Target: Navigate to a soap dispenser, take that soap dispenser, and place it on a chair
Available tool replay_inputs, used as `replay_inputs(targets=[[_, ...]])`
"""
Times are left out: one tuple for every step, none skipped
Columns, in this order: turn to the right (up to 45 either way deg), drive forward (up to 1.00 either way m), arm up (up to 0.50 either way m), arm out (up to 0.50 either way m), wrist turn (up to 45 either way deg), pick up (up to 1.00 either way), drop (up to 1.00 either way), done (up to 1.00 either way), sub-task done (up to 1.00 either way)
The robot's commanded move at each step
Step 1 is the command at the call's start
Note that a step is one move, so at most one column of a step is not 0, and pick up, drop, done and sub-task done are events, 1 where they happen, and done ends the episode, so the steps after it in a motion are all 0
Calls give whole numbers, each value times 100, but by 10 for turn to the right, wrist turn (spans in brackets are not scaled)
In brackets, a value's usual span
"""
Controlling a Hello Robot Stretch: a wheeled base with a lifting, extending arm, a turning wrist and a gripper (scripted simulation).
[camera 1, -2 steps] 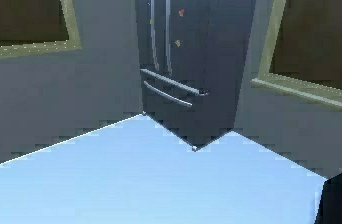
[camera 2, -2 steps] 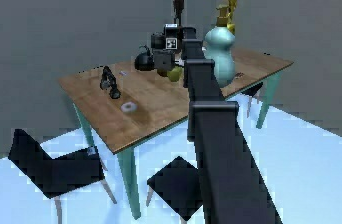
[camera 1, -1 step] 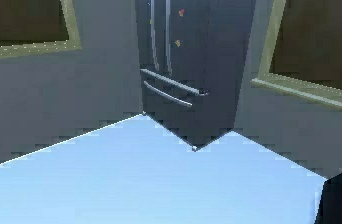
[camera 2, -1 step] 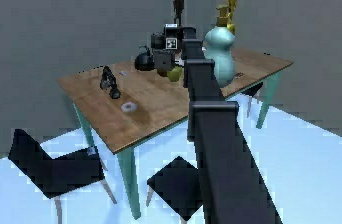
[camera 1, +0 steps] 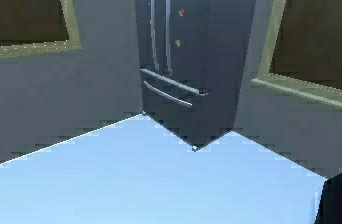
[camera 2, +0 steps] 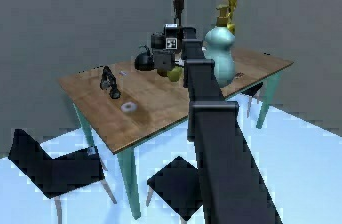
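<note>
Standing here watching: in the forward view the robot faces a dark fridge (camera 1: 179,70) tucked in the corner, with a window (camera 1: 24,25) on the wall to its left, a second window (camera 1: 314,50) to its right, and pale floor (camera 1: 129,170) in front. The dark slab (camera 1: 339,195) at the bottom right edge is probably a chair back, but I can't swear to it. That view mostly tells you which way the base points. The arm side view has the real business. There's a wooden table (camera 2: 154,95) on teal legs, the arm (camera 2: 219,140) stretched out over it, and the hand (camera 2: 151,55) at its far end, in among a cluster of stuff near a pale blue vase (camera 2: 219,55) and something yellow (camera 2: 224,12). I can't tell how the fingers are set or whether the hand holds anything, because there's clutter right behind it. My best guess for the soap dispenser is the small dark bottle (camera 2: 109,82) standing upright near the table's left end, apart from the hand, though it's too small to be sure. So driving looks done and the take step is on. Next it needs to line the hand up on that bottle and lift it clear. After that the chair (camera 2: 54,165) by the near corner looks like the easy drop spot, or the second chair (camera 2: 179,185) beside the arm.
</note>
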Motion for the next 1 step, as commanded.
replay_inputs(targets=[[0, 0, 0, 0, 0, 0, 100, 0, 0]])
